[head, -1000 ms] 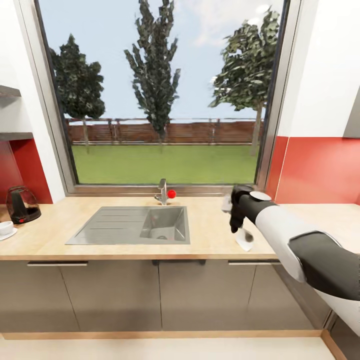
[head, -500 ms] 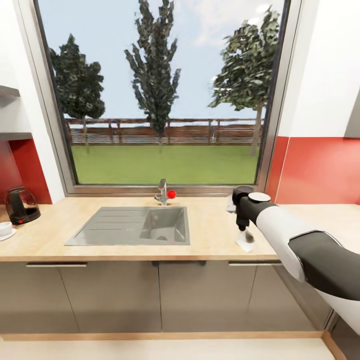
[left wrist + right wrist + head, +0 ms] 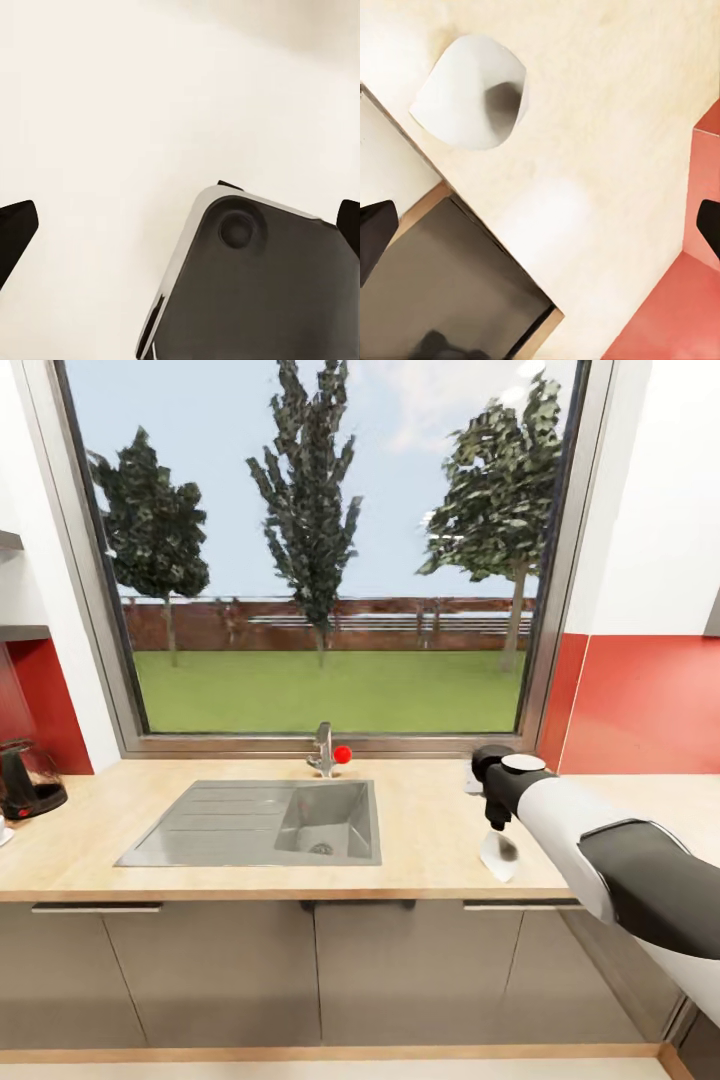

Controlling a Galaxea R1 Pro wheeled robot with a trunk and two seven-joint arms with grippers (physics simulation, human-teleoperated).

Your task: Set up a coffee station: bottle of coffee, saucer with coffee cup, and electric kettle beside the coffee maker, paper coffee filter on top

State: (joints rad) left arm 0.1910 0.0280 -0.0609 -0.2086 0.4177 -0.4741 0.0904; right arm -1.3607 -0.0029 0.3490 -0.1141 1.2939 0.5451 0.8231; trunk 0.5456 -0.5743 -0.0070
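Right gripper [image 3: 497, 822] hangs with fingers spread above the paper coffee filter [image 3: 499, 854] lying near the kitchen countertop [image 3: 420, 840] front edge; picking it up calls for a descent and closing.

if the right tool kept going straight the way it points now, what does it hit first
Most likely the bare kitchen countertop. The right tool, its fingers apart, points down at the worktop, and the paper coffee filter lies off to one side of that line rather than between the fingers. Depth is hard to judge.
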